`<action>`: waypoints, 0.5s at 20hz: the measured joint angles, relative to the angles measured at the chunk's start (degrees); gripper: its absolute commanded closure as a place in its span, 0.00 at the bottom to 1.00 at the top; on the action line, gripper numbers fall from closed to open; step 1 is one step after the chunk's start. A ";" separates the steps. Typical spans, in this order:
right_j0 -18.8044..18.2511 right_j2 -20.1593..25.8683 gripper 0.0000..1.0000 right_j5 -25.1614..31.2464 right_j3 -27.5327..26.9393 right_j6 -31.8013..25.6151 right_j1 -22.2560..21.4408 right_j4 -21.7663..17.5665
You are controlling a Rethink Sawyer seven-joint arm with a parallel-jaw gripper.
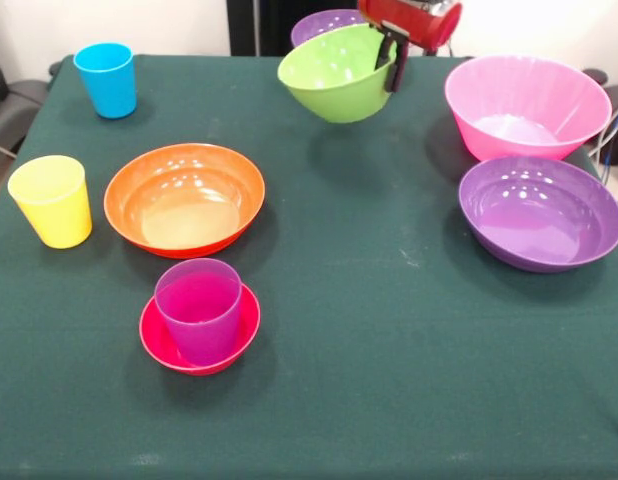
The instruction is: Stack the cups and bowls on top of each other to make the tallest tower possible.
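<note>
The red-and-black gripper (394, 62) pinches the glossy lime-green plastic bowl's (334, 75) rim, carrying it aloft; next likely lowering it onto the purple plastic cup (198, 309).

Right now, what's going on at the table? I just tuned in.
The gripper holds the lime green bowl by its rim, tilted and lifted off the table near the far side. The only stack so far is the purple cup standing in the small red bowl. The other bowls and cups sit separately on the green cloth.
</note>
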 measured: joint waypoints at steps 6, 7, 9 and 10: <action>-0.49 -0.40 1.00 2.68 -4.50 0.00 0.13 -1.87; -0.65 -0.43 1.00 2.96 -5.29 0.00 0.17 -2.17; -0.98 -0.44 1.00 3.37 -6.53 0.00 0.21 -2.63; -1.17 -0.45 1.00 3.59 -7.19 0.00 0.24 -2.88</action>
